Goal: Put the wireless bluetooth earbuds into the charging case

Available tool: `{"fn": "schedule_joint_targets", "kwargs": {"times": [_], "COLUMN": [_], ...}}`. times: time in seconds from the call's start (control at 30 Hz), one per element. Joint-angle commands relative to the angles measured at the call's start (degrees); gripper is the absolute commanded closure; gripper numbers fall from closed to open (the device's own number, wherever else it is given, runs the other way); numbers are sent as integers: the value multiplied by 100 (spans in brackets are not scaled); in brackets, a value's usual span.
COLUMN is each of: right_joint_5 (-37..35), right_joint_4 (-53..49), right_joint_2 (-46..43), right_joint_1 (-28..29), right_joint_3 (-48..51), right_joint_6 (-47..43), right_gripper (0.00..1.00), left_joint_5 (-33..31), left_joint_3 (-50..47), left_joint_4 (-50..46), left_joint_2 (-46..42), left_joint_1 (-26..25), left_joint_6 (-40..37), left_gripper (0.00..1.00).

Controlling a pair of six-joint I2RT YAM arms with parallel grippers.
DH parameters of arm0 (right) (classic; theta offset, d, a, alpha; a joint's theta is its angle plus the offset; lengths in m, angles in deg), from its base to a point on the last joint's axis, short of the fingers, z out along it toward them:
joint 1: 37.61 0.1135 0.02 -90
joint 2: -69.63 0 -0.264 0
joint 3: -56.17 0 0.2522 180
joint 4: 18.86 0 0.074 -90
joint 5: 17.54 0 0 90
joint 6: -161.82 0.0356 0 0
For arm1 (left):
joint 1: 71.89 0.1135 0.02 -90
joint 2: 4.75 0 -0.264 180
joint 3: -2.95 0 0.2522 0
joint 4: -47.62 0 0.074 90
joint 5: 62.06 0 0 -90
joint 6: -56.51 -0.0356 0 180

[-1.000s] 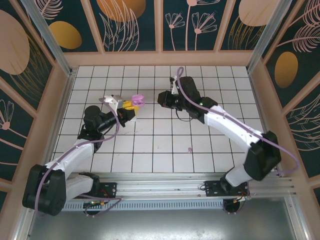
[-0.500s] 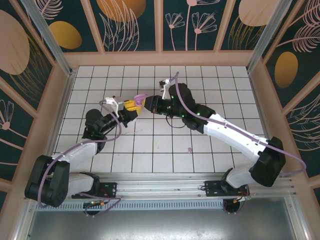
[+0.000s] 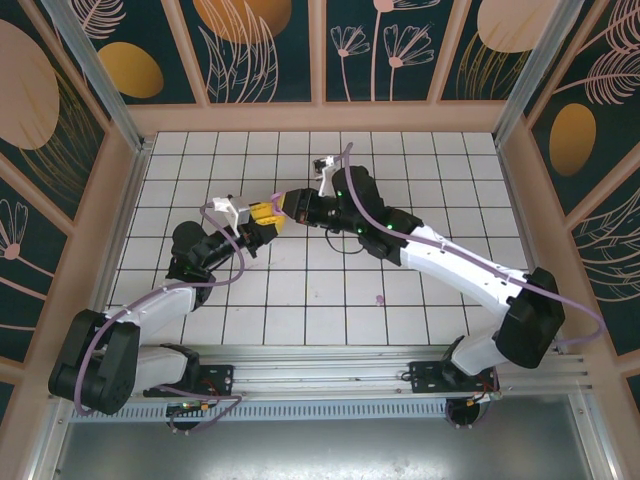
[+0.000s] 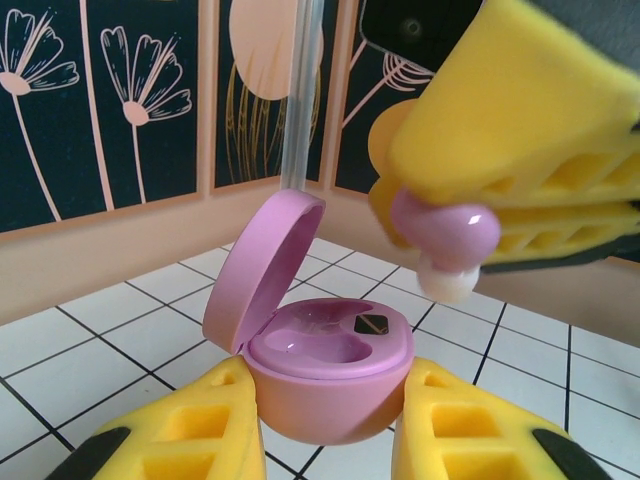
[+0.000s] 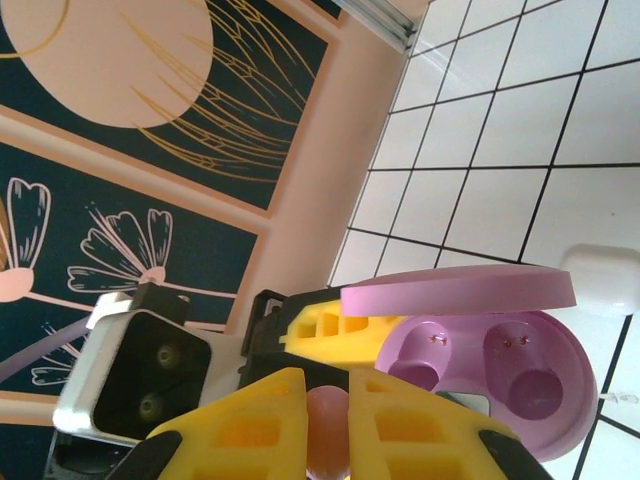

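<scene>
The pink charging case (image 4: pixel 330 370) stands upright with its lid (image 4: pixel 265 265) swung open, and my left gripper (image 4: pixel 330 412) is shut on its body. Its two wells (image 5: pixel 520 375) are bare. My right gripper (image 5: pixel 327 400) is shut on a pink earbud (image 5: pixel 325 435), whose white tip (image 4: pixel 445 280) hangs a little above and to the right of the case's opening, apart from it. In the top view both grippers meet at the table's middle left, the left gripper (image 3: pixel 262 216) right beside the right gripper (image 3: pixel 290 205).
A small pink piece (image 3: pixel 379 298) lies alone on the white tiled table (image 3: pixel 330 320) near the front. Wooden walls with dark flower panels (image 3: pixel 270 40) enclose the table. A white rounded thing (image 5: pixel 605 280) shows just behind the lid.
My right gripper has travelled left with the earbud until it is over the open case. The left gripper has kept its hold on the case and barely shifted.
</scene>
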Motion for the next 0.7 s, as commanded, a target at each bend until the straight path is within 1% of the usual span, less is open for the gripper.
{"fn": "schedule_joint_targets", "kwargs": {"times": [0.0, 0.47, 0.67], "right_joint_5": [-78, -294, -394], "right_joint_4": [207, 252, -13], "right_joint_2": [133, 325, 412], "right_joint_1": [56, 78, 117], "right_joint_3": [-188, -292, -394], "right_joint_6": [14, -50, -153], "right_gripper": [87, 88, 87], "left_joint_5": [138, 205, 185], "left_joint_3": [14, -18, -9], "left_joint_4": [298, 333, 321], "left_joint_2": [-53, -89, -146], "left_joint_1": [-48, -97, -108], "left_joint_6": [-39, 18, 0], "left_gripper": [100, 100, 100]}}
